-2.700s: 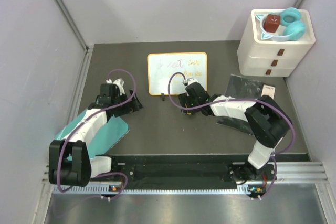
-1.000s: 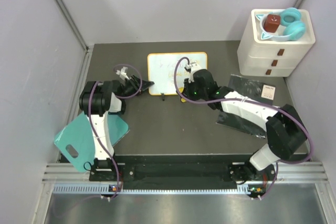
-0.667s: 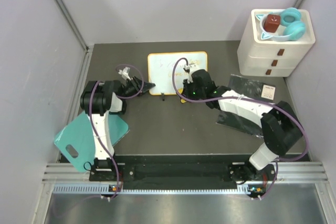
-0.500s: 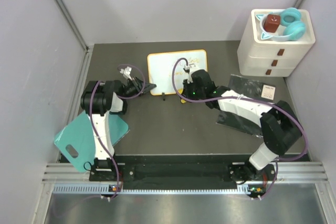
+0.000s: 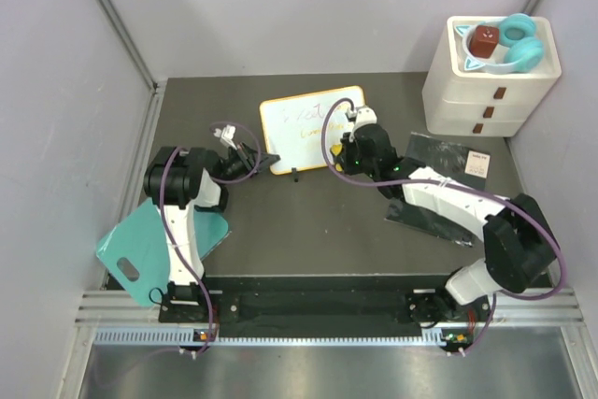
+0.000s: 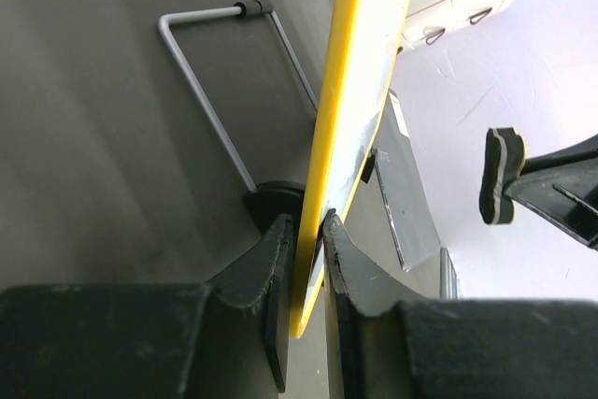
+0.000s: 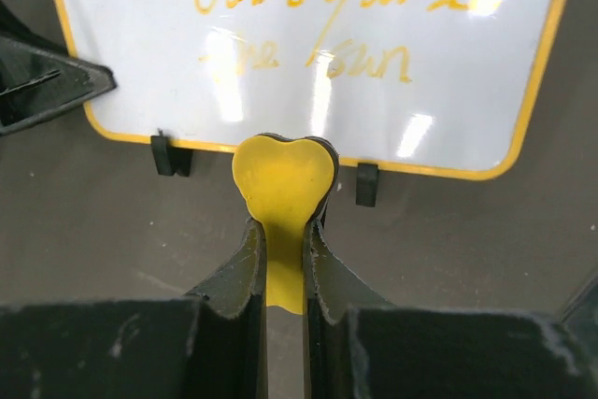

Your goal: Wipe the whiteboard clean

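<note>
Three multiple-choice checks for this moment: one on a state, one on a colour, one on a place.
1. The left gripper is: A) open B) shut on the frame of the whiteboard C) shut on the yellow eraser.
2. The writing on the whiteboard is: A) blue B) black C) orange.
3. The eraser is: A) lying on the whiteboard B) in the right gripper C) in the left gripper.
Answers: B, both fingers clamp the yellow edge; C, orange script shows in the right wrist view; B, its fingers pinch it.

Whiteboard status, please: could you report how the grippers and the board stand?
Left gripper shut on whiteboard edge. Right gripper shut on eraser, off the board. Orange writing uncleared. Nothing between.
</note>
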Tool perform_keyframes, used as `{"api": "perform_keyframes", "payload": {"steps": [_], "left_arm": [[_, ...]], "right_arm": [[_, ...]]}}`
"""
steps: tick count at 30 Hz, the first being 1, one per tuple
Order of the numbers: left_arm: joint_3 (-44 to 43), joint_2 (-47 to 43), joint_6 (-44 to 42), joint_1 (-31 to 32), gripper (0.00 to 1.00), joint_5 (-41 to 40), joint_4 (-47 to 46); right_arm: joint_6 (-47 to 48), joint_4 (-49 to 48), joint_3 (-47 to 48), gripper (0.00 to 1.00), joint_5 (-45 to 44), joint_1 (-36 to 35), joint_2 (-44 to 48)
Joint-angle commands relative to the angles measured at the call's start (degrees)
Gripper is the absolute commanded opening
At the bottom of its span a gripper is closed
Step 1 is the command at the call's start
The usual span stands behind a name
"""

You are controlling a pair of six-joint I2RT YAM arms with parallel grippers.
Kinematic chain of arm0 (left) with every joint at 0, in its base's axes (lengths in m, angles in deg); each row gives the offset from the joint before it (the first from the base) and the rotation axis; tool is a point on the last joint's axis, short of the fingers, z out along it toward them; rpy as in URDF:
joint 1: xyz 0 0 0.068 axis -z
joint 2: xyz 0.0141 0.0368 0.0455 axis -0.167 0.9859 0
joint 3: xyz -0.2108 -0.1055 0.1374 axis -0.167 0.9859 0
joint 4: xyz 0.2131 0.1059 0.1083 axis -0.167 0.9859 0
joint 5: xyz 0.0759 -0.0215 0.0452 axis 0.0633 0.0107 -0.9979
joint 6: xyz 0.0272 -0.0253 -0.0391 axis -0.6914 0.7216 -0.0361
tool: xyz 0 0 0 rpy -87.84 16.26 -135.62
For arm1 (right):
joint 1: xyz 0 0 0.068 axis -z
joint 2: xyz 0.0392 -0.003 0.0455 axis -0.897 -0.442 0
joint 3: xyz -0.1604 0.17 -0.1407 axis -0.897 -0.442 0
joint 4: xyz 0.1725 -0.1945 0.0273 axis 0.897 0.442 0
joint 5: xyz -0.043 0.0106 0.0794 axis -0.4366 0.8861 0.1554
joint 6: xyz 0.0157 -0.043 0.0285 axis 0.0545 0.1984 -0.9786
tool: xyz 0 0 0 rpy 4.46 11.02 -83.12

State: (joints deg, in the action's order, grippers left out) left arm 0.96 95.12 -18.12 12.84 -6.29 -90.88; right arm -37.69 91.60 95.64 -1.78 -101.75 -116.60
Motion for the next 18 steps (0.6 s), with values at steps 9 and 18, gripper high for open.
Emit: {"api": "perform_keyframes", "payload": {"steps": [9, 18], "left_arm": [[7.35, 1.68, 0.77, -0.06, 0.04, -0.28, -12.57], [5.24, -5.17, -8.81, 0.38, 0.04, 1.48, 1.76]], "right_arm": [[0.24, -5.09, 3.36, 0.0, -1.71, 2.65, -4.1], [1.56, -8.52, 6.52, 0.0, 2.77, 3.61, -9.9]]}}
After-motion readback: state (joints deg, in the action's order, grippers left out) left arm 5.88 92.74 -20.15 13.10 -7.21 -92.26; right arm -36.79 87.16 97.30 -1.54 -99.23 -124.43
